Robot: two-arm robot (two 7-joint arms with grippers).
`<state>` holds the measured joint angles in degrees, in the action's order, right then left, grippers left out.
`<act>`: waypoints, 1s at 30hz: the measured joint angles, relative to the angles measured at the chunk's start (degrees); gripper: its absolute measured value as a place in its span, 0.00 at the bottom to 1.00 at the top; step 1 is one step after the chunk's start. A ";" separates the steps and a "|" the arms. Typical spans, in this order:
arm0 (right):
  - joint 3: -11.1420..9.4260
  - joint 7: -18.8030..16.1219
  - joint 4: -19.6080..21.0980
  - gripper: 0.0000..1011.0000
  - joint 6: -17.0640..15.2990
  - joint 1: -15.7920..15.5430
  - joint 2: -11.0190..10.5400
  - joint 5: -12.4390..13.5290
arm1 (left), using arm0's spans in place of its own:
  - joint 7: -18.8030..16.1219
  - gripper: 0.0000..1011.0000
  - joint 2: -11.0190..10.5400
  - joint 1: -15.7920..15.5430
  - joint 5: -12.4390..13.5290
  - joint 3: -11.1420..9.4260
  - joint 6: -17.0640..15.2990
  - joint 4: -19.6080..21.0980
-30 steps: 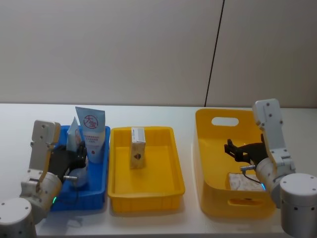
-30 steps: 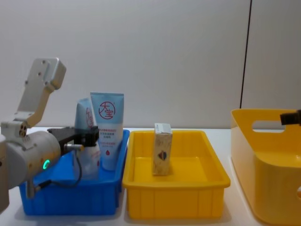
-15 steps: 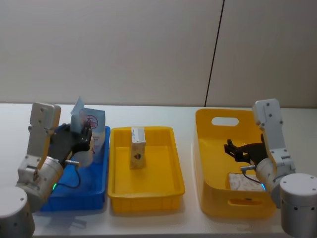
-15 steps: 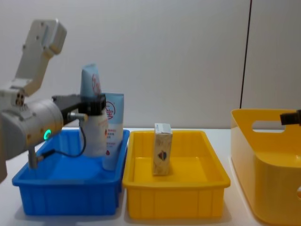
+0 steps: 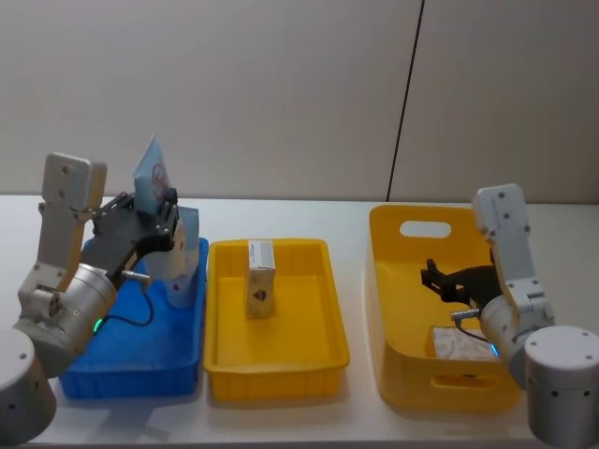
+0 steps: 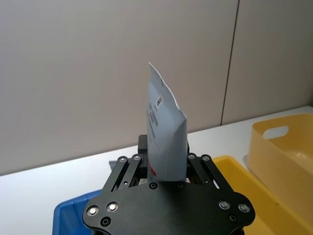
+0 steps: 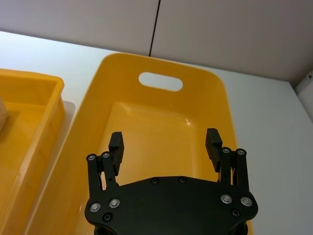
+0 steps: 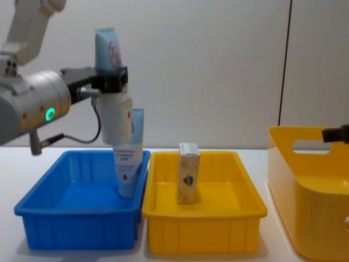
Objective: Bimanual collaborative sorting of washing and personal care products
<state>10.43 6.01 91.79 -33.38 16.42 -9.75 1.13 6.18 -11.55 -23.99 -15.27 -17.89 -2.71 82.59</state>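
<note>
Your left gripper (image 8: 112, 79) is up in the air over the blue tray (image 8: 76, 229), at the 9 o'clock side of the surface (image 5: 360, 281). Its jaws are clenched on a held tube (image 8: 109, 52). The tube stands straight up, with its flat blue end at 12 o'clock and its white fat end hanging down at 6 o'clock. In the left wrist view you see the same tube (image 6: 166, 132) sticking up from between the black jaws of the left gripper (image 6: 166, 164). The low end of the held tube is above the rim of the blue tray. I cannot tell if it touches anything below it.

A second tube (image 8: 130, 164) stands inside the blue tray. It leans on the tray wall at the 3 o'clock side, just beside the yellow tray (image 8: 202, 234).

The yellow tray sits in the middle of the surface, touching the blue tray. A cream carton (image 8: 188, 173) stands upright in it, toward 12 o'clock, with its dark diamond mark facing you.

Your right gripper (image 7: 165, 139) hangs over the yellow bin (image 5: 449, 393) at the 3 o'clock side. Its jaws are spread wide with nothing between them. A pale packet (image 5: 457, 342) lies flat on the bin floor toward 6 o'clock, partly hidden by your right arm, so I cannot tell what it is.
</note>
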 joint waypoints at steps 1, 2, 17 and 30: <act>0.29 -0.09 -0.08 0.99 0.50 0.08 -0.11 -0.26 | 0.48 0.30 -0.08 0.07 -0.26 0.12 -0.18 0.78; 0.65 -0.29 -0.17 0.99 1.19 0.18 -0.27 -0.56 | 1.07 0.30 -0.15 0.14 -0.65 0.23 -0.39 1.61; 4.79 -5.07 -0.67 0.99 8.20 1.22 -2.66 -2.72 | 6.62 0.30 -0.10 -0.30 -4.33 0.29 -1.88 5.12; 8.38 -12.61 -1.61 0.99 13.74 2.75 -5.24 -3.10 | 9.59 0.30 0.48 -1.64 -6.23 -0.99 -1.61 4.06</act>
<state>18.81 -6.60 90.18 -19.64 19.17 -14.99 -1.97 15.77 -11.07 -25.63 -21.50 -18.88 -4.32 86.65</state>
